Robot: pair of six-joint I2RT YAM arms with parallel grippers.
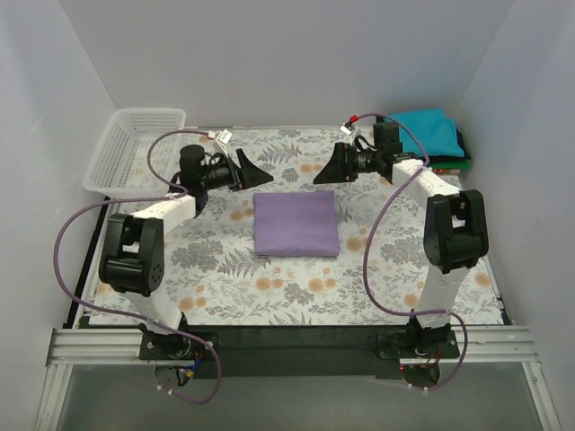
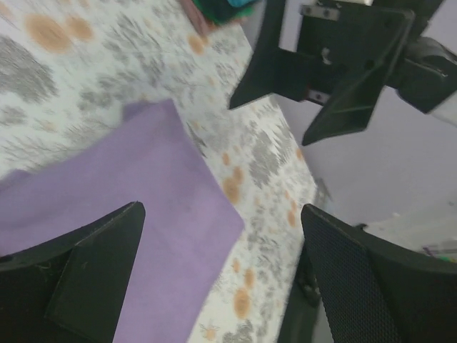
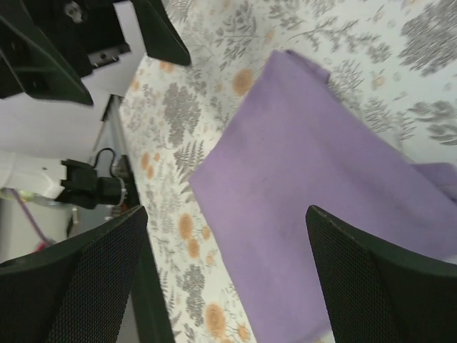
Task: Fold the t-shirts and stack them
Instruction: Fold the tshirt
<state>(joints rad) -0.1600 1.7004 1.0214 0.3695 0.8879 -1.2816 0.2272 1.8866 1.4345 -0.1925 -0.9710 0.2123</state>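
Observation:
A lavender-purple t-shirt (image 1: pixel 296 224), folded into a rectangle, lies flat in the middle of the floral cloth; it also shows in the left wrist view (image 2: pixel 128 207) and the right wrist view (image 3: pixel 321 207). A stack of folded shirts, teal (image 1: pixel 429 130) on top with dark green and orange-red edges below, sits at the far right corner. My left gripper (image 1: pixel 252 170) is open and empty, above the cloth behind the shirt's far left corner. My right gripper (image 1: pixel 325 173) is open and empty, behind the far right corner. Both hang clear of the shirt.
A white mesh basket (image 1: pixel 135 148) stands at the far left corner. The floral table cloth (image 1: pixel 225 287) covers the table up to a black strip at the near edge. White walls close in both sides and the back.

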